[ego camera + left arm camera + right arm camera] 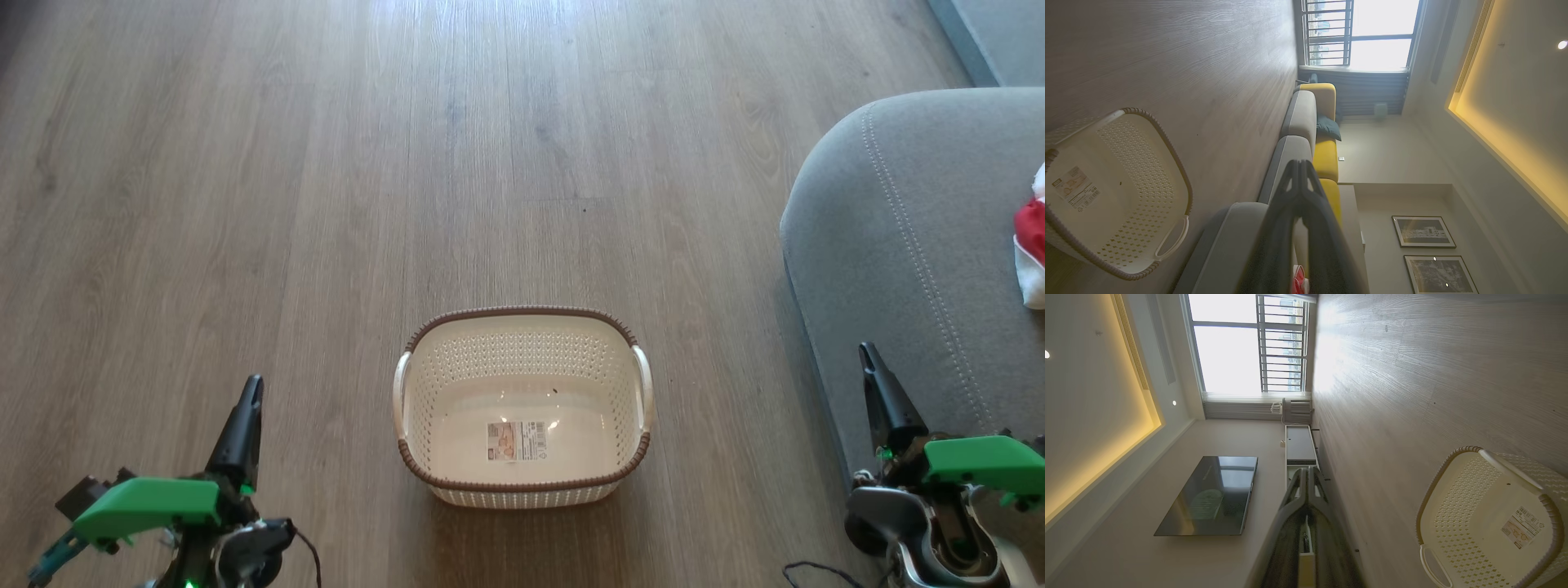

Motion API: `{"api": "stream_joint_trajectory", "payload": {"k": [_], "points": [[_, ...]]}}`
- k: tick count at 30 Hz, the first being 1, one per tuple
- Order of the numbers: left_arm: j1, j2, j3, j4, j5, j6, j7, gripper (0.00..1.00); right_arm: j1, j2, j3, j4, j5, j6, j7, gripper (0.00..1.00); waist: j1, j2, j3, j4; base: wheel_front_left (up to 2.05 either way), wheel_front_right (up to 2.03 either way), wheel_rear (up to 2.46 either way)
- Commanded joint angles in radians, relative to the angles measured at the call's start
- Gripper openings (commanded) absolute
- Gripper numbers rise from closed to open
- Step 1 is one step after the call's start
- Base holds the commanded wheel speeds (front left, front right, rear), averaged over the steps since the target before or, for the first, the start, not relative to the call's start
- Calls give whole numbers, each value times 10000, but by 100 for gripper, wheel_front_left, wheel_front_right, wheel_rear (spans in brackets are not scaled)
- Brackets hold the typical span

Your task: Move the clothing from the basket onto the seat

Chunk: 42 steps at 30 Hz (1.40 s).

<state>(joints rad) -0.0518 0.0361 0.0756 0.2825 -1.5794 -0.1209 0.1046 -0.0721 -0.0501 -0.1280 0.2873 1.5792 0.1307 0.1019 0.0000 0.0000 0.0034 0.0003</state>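
Clothing (1030, 245) on the seat (890, 245) is cut off at the edge; both jaws closed, empty.

I count one basket (522, 347) on the floor (245, 163), with two handles (400, 384) and one label (516, 441) inside. One sofa (898, 229) carries one heap of red-and-white clothing (1030, 245); how many garments, I cannot tell. I have two: left end effector (255, 384), right end effector (867, 351). Two framed pictures (1423, 231), one television (1208, 496).
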Motion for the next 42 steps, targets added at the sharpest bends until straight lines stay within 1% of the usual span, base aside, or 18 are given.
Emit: {"api": "stream_joint_trajectory", "payload": {"k": [1, 42], "points": [[-564, 141, 383, -370, -291, -98, 88, 0, -359, -1, 139, -425, 292, 0, 116, 0, 0, 0, -3, -3, 0, 0, 0], [-563, 141, 382, -372, -293, -98, 86, 0, -359, -1, 141, -426, 294, 0, 114, 0, 0, 0, -3, -3, 0, 0, 0]]}}
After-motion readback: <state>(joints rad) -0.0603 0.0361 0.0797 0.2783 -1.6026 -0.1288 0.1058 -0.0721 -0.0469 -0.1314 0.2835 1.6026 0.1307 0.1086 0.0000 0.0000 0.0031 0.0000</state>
